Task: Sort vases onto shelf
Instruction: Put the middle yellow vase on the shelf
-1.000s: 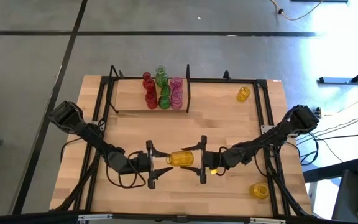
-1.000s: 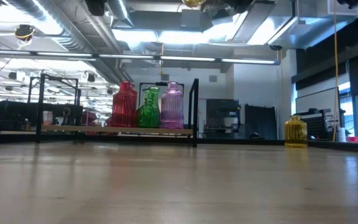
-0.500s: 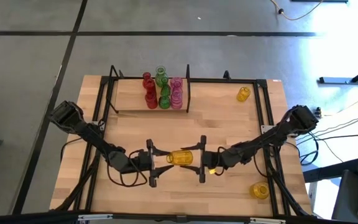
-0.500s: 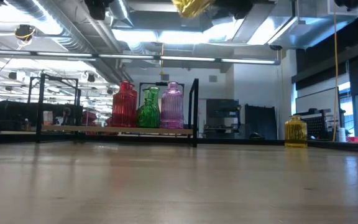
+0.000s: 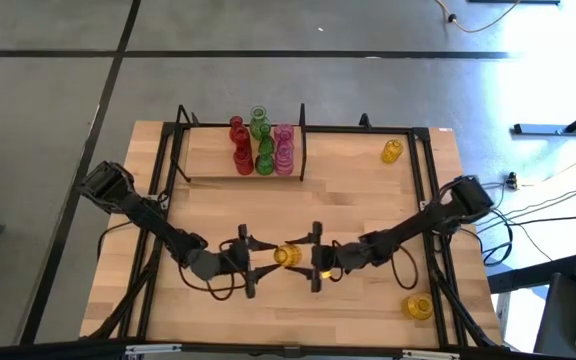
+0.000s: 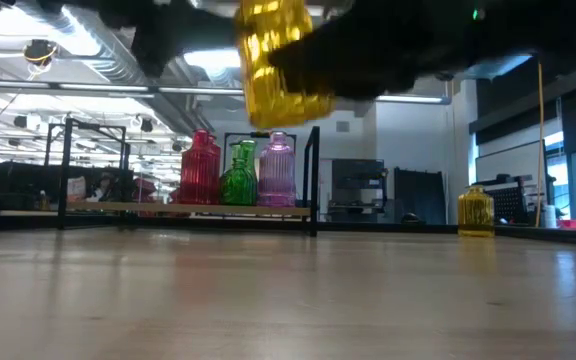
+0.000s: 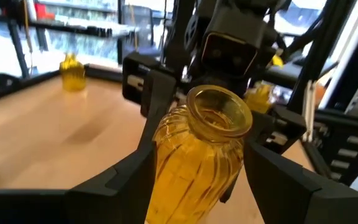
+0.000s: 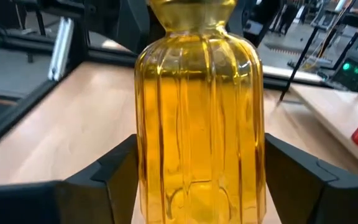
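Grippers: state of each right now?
Left gripper: closed on the ribbed translucent yellow glass vase, held above mid-table.
Right gripper: fingers either side of the same vase; grip cannot be told.

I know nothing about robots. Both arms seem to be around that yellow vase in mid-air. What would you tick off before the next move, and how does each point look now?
1. Yellow vase off the table: ok, the low view shows it raised.
2. Left gripper fingers around it: ok, one on each side in the left wrist view.
3. Right gripper fingers around it: ok in the right wrist view; which arm bears the weight, cannot tell.
4. Space on the shelf: ok, bare board beside the red, green and pink vases.
5. Other yellow vases out of the way: ok, both at the table's right side.
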